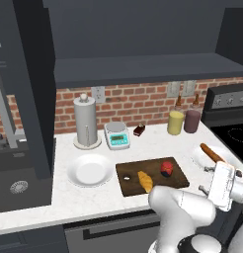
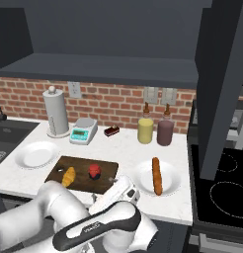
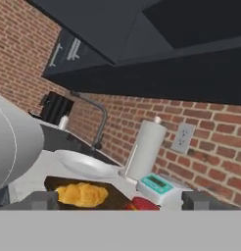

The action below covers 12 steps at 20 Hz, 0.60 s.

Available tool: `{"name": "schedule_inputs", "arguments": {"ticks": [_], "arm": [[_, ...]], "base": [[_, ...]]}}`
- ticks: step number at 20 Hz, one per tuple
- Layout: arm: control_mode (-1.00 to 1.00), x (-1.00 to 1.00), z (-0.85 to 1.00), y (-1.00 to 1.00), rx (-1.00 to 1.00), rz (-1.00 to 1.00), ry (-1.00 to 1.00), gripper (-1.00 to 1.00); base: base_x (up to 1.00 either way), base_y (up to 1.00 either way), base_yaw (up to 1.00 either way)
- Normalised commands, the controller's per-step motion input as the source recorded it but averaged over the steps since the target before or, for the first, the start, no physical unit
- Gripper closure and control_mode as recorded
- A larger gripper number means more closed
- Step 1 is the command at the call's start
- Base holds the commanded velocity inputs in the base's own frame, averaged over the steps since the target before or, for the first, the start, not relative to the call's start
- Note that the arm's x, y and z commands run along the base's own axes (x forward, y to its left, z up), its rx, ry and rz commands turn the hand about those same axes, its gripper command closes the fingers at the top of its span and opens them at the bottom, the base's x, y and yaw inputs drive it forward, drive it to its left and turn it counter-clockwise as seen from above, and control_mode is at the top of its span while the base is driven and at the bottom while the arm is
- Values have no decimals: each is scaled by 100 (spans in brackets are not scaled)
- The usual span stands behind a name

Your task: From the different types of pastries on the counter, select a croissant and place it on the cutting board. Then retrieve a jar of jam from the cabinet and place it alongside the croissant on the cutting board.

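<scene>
Two task items already lie on the cutting board (image 1: 179,179) just ahead of your gripper (image 3: 120,201): the croissant (image 1: 145,181) nearer the hole end, the jar of jam (image 1: 166,168) beside it, apart, so both placements look done. Your gripper hangs off the counter (image 1: 153,141) edge, its fingers (image 3: 41,200) spread wide and empty. Beyond the board stand a scale (image 1: 117,135) and a paper-towel roll (image 1: 85,121). Farthest, the cabinet (image 1: 143,69).

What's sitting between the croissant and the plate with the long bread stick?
The jar of jam, on the cutting board beside the croissant; the right base view shows it, left of the plate.
</scene>
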Motion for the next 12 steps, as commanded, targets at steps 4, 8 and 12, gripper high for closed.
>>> {"name": "schedule_inputs", "arguments": {"ticks": [4, 8, 12], "arm": [[-100, -65, 97, 0, 16, 0, 13, -100], [-100, -79, 95, 0, 16, 0, 20, -100], [-100, -97, 82, 0, 16, 0, 28, -100]], "base": [[0, 0, 0], [0, 0, 0], [0, 0, 0]]}}
